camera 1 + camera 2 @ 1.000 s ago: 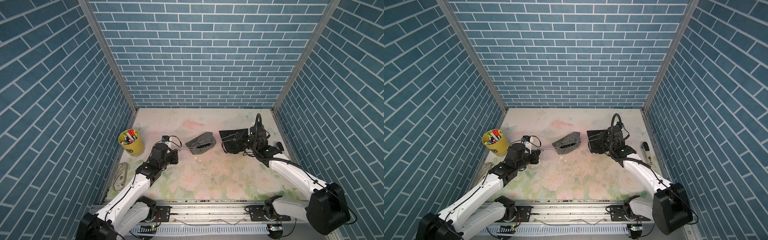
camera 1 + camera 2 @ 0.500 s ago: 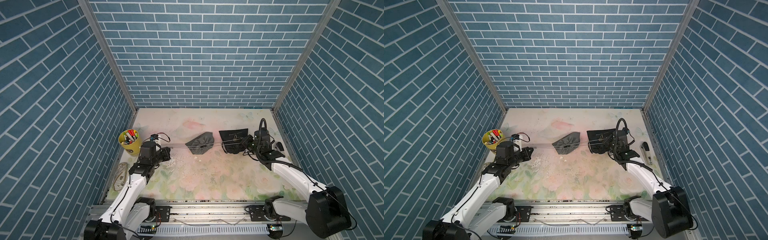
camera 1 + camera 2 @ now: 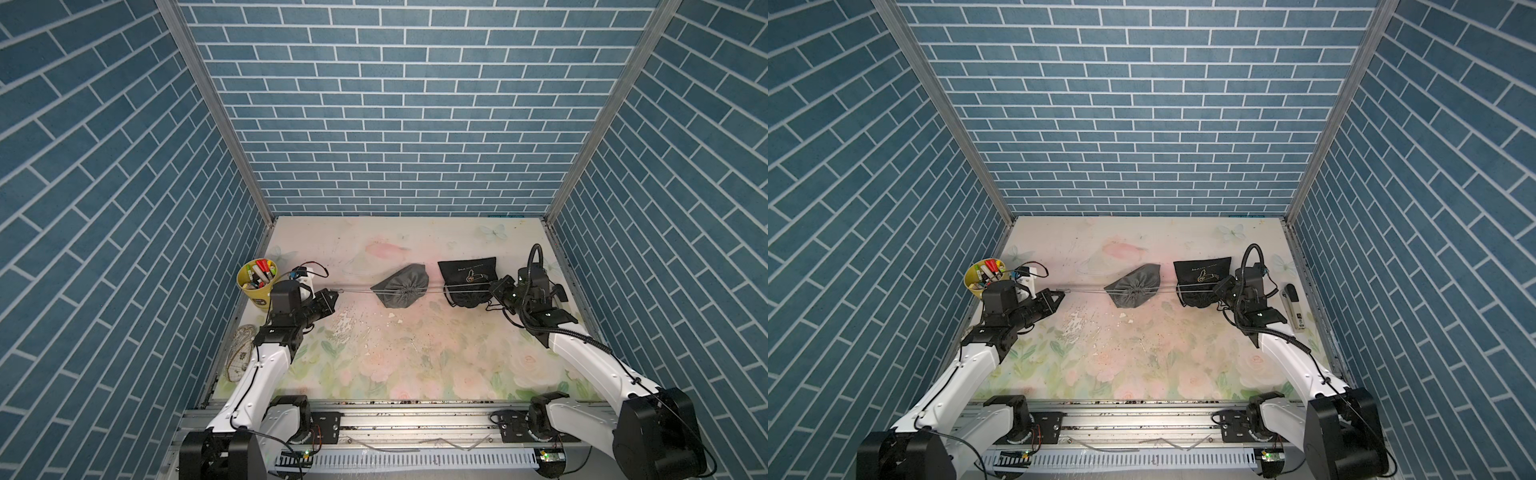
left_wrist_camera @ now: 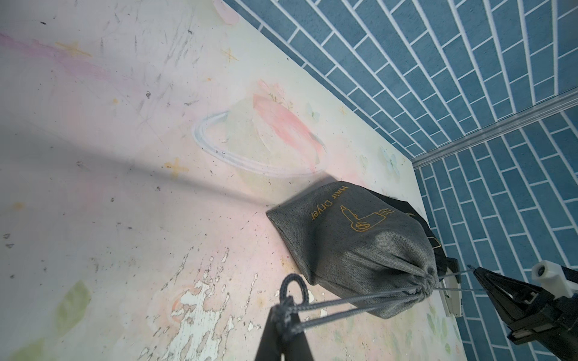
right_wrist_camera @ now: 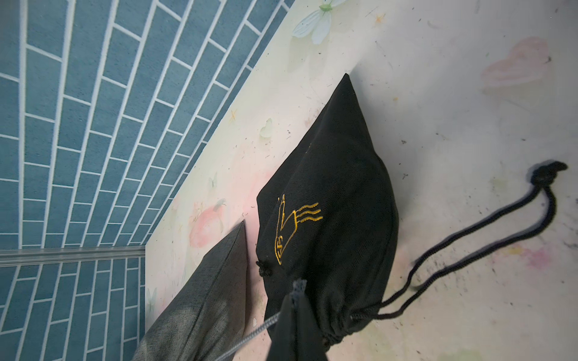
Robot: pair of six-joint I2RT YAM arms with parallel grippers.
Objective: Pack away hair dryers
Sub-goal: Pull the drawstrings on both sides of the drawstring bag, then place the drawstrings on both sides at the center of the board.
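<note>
No hair dryers show in any view. A grey drawstring pouch [image 3: 401, 286] [image 3: 1136, 284] [image 4: 359, 243] lies mid-table with its mouth gathered tight. Its grey cords [image 3: 357, 290] run taut to both sides. My left gripper [image 3: 334, 296] [image 3: 1062, 294] [image 4: 284, 312] is shut on the knotted cord loop left of the pouch. My right gripper [image 3: 492, 287] [image 3: 1214, 289] [image 5: 297, 293] is shut on the other grey cord end, right of the pouch and over a black pouch [image 3: 467, 276] [image 3: 1202, 276] [image 5: 328, 218]. The black pouch is cinched too, its cord lying loose.
A yellow cup of markers [image 3: 255, 282] [image 3: 982, 274] stands at the left wall behind my left arm. A black and white stapler-like item [image 3: 1293, 305] lies by the right wall. A clear, round-edged thing [image 3: 241, 353] lies at the left edge. The tabletop print is flaked near the middle.
My grippers have drawn apart, the left going left and the right going right. The grey cords have pulled straight and the grey pouch's mouth has gathered shut.
</note>
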